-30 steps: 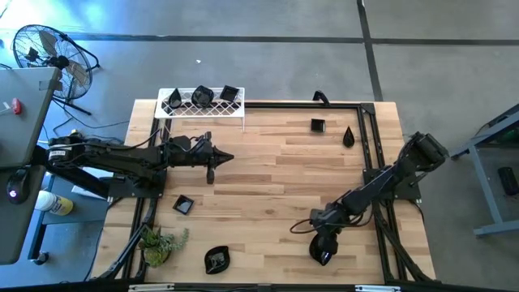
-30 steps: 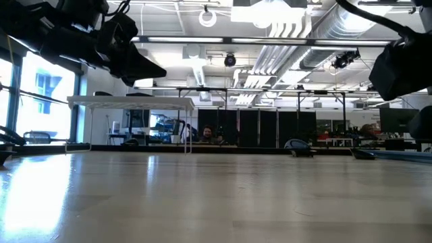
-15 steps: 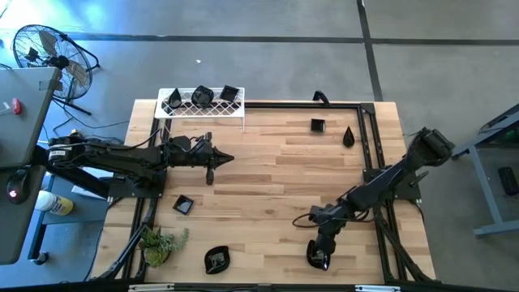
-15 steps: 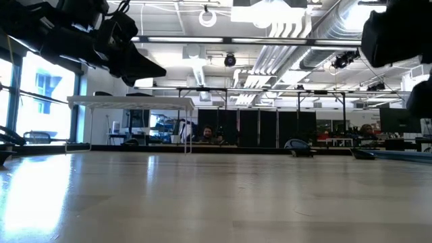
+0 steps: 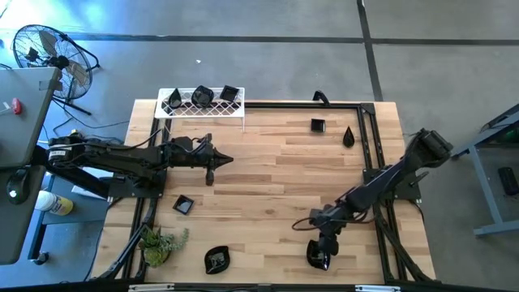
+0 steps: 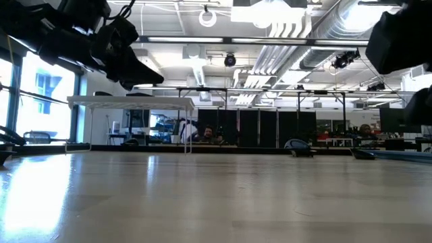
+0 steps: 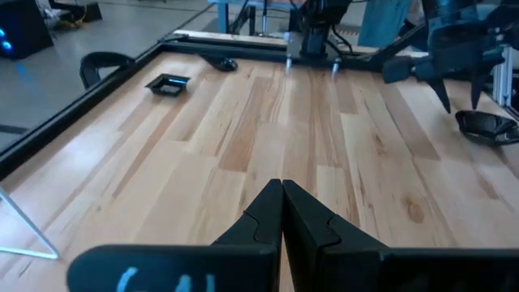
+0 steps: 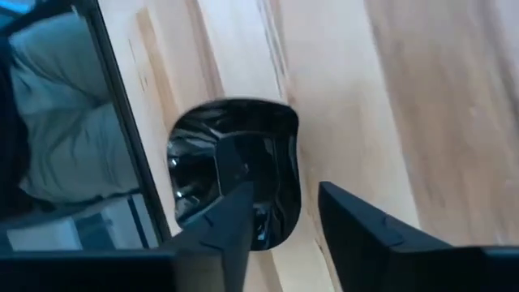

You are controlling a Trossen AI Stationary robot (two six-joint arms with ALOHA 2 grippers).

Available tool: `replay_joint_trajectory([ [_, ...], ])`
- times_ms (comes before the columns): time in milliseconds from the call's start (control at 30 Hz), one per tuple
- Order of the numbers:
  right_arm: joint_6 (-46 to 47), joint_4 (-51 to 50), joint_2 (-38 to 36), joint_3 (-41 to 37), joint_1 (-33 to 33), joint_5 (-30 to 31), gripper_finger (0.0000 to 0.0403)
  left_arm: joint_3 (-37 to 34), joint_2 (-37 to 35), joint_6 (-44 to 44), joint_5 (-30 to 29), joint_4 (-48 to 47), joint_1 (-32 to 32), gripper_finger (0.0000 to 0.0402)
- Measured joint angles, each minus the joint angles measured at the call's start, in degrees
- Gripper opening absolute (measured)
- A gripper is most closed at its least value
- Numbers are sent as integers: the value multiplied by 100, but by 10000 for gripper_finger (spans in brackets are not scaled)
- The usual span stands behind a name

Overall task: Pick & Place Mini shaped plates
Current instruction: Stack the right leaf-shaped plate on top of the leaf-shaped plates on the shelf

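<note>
**Right arm's fingers straddle a black plate's rim at the table's near edge**

Taking the white wire rack [image 5: 200, 100] as the landmark: it stands at the far left corner of the table [image 5: 276, 178], with three glossy black mini plates [image 5: 201, 96] resting on it. The left gripper [image 5: 212, 161] hovers just in front of the rack, its fingers [image 7: 282, 212] pressed together and holding nothing.

Diagonally across the table from the rack, close to the near edge, the right gripper [image 5: 320, 255] points down over a rounded black plate [image 8: 235, 170]. Its fingers [image 8: 357, 223] stand partly apart, one over the plate's hollow and the other outside its rim; whether they touch the plate I cannot tell.

Other plates lie loose: a square one [image 5: 318, 125] and a teardrop one [image 5: 349, 136] well to the right of the rack, a square one [image 5: 183, 204] in front of the rack, and a leaf-shaped one [image 5: 217, 259] at the near edge, beside a small green plant [image 5: 160, 243]
</note>
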Motion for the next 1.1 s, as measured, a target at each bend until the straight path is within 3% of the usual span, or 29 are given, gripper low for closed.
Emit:
replay_joint_trajectory([
  [133,-296,216,270,0,2,-28,156,0,0,-1,0,-46,-1,1],
  [267,-477,424,549,0,0,20,144,0,0,-17,0,-81,-1,1],
  [667,-686,884,761,0,-44,-198,7,0,0,-149,0,-90,1,1],
  [867,-399,1127,722,0,-283,-635,8,0,0,-141,-2,-123,-1,1],
  [1100,-393,1326,488,148,-831,-269,5,-2,0,-105,-2,-120,-1,1],
])
